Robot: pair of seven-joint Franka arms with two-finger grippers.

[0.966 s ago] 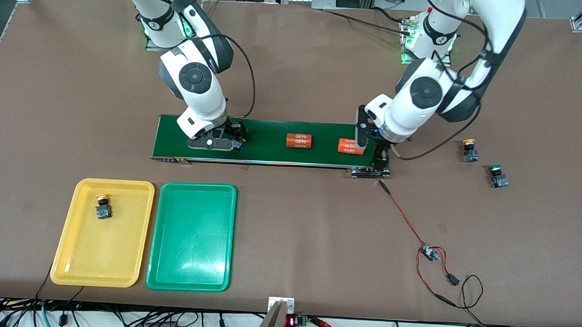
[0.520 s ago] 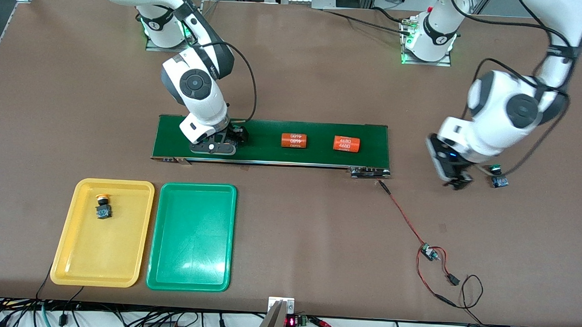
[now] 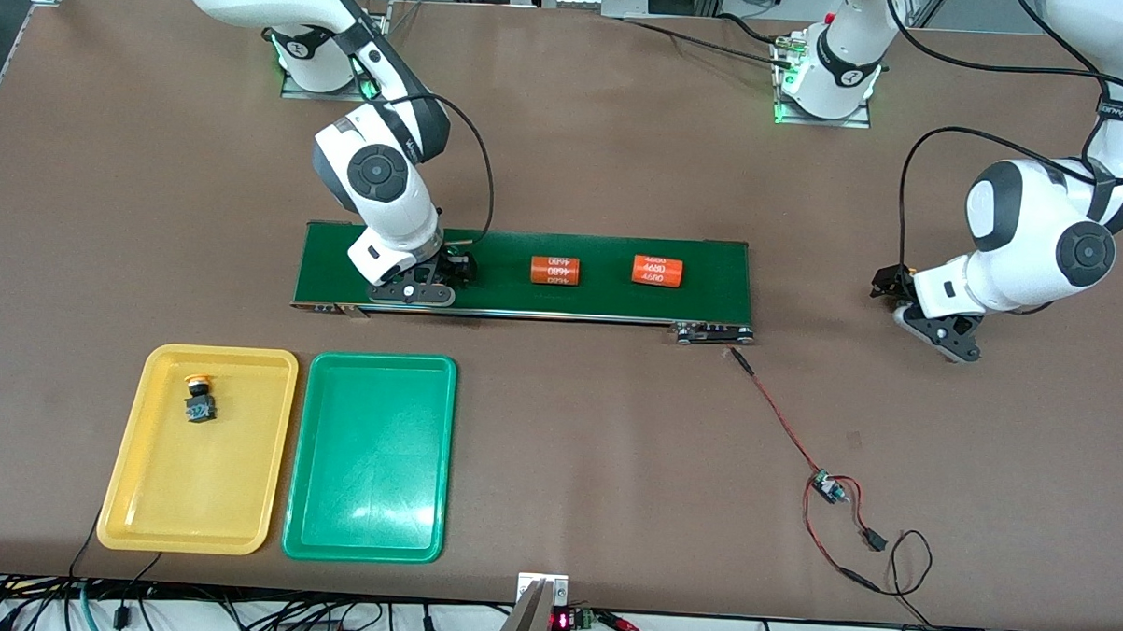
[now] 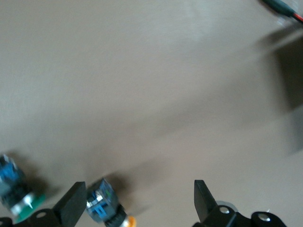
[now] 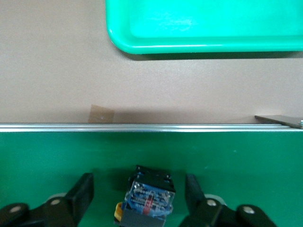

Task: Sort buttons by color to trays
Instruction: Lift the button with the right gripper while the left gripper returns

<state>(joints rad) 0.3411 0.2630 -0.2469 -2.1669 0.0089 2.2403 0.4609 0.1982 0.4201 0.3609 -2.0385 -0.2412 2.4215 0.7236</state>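
Mostly bare brown table (image 3: 568, 120)

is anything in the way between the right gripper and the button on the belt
Nothing visible. The right gripper is down on the conveyor belt with its open fingers either side of the button, nothing between them.

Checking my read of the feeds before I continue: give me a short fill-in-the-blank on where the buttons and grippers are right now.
1. The only button already sorted lies in the ____ tray.
2. The green tray holds ____ buttons.
3. The right gripper straddles a button lying on the ____.
4. The open left gripper is over the table, with a yellow-capped button between its ____.

Missing words: yellow; no; conveyor belt; fingers
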